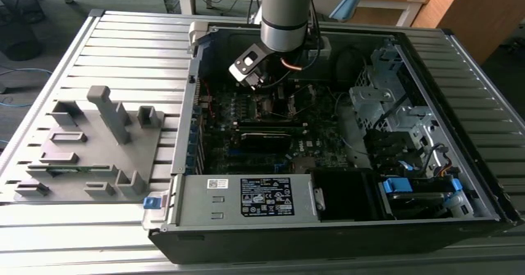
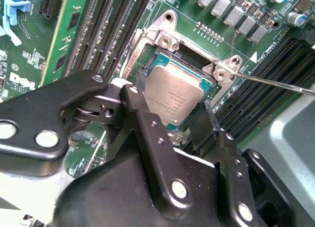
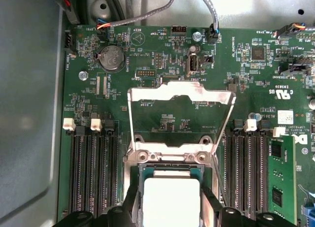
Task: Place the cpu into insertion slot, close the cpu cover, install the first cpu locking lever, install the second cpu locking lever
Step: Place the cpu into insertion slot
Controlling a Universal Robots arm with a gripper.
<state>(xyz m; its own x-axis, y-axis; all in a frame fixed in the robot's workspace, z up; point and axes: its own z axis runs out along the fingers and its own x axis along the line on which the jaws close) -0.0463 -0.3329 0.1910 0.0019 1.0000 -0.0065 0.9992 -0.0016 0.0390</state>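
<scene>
Hand [image 2: 169, 106] is right down over the insertion slot [image 2: 164, 40], set about as wide as the cpu [image 2: 174, 89], with the chip sitting between its two sides. Honestly, we can't tell from either wrist view whether it's actually pinching the chip or has some slack around it. The cpu looks to be lying flat inside the slot's rim, silver top up, so we'd call the placing step nearly there but not signed off.

The cpu cover [image 3: 179, 91] is swung up and open just beyond the hand, hinged at the slot's far edge, so nothing is clamped down yet. A thin locking lever [image 2: 275, 83] pokes out free to one side of the hand. Black memory slots [image 3: 91, 173] run close along both sides.

How we'd do this bit well: keep the chip dead level and let it settle under its own weight, no pushing. A sideways nudge is the big risk, since we'd guess the socket contacts bend easily. Any letting go should be even on both sides and straight up, with no corner dragged. We'd want all four edges flush with the rim, none riding high, and the hand kept clear of that lever and the open cover.
</scene>
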